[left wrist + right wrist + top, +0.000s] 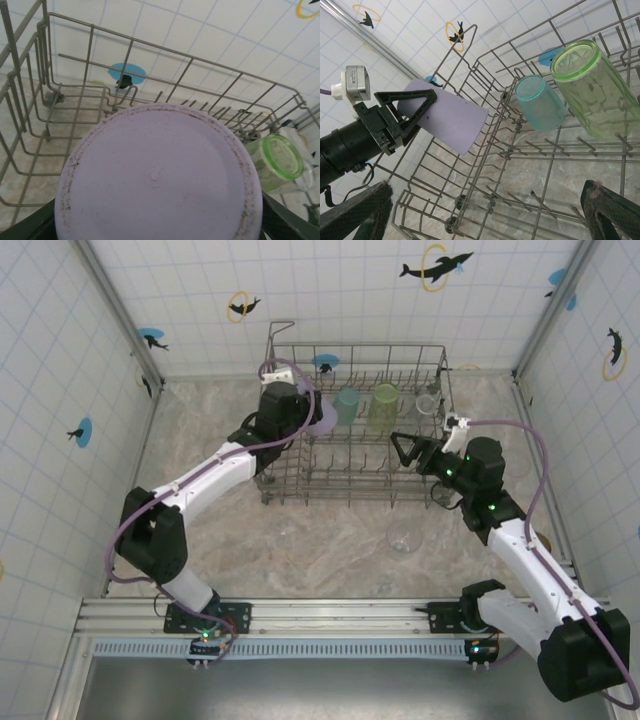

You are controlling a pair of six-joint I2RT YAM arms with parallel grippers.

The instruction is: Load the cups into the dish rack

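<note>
Left hand (pixel 308 412) clamped on lavender cup (pixel 452 122) over dish rack (pixel 360 485); right hand (pixel 405 452) apart.

A lavender translucent plastic cup (pixel 327 418) is held by the left gripper (pixel 312 411) inside the left end of the large grey wire dish rack (pixel 350 486). A teal plastic cup (pixel 347 405) and a lime green plastic cup (pixel 384 408) are seen in the rack beside it. The right gripper (pixel 405 448) is held spread open over the rack's near right corner. A clear plastic tumbler (pixel 405 536) is seen on the marbled table (pixel 320 545) in front of the rack.

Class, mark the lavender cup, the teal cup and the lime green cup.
lavender cup (pixel 157 175), left wrist view, base.
teal cup (pixel 544 110), right wrist view, side wall.
lime green cup (pixel 597 100), right wrist view, side wall.
</note>
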